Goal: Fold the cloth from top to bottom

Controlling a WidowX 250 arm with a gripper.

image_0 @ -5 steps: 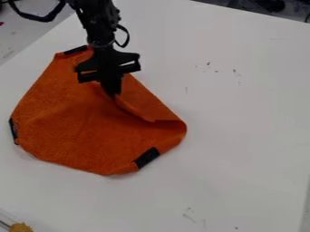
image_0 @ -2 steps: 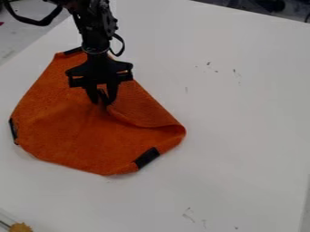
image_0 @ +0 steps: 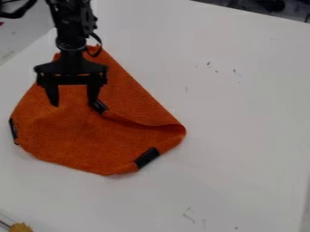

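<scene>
Matt, napped cloth (image_0: 72, 145) on a smooth white surface (image_0: 236, 136).
Cloth: orange textile, matt throughout, with a slightly rough, toweling-like pile; the grain reads coarser on the flap (image_0: 130, 93) at the right. Black patches (image_0: 146, 157) on it: dull, apparently fabric, flatter in texture than the pile. Surface: smooth, low sheen, marked by small dark scuffs (image_0: 208, 63); base material cannot be determined. Tool (image_0: 74, 104): hard, black, predominantly matt; plastic or metal, cannot be determined. Yellow-brown piece (image_0: 21, 227) at the lower left edge: rough, uneven finish, material undetermined.
</scene>
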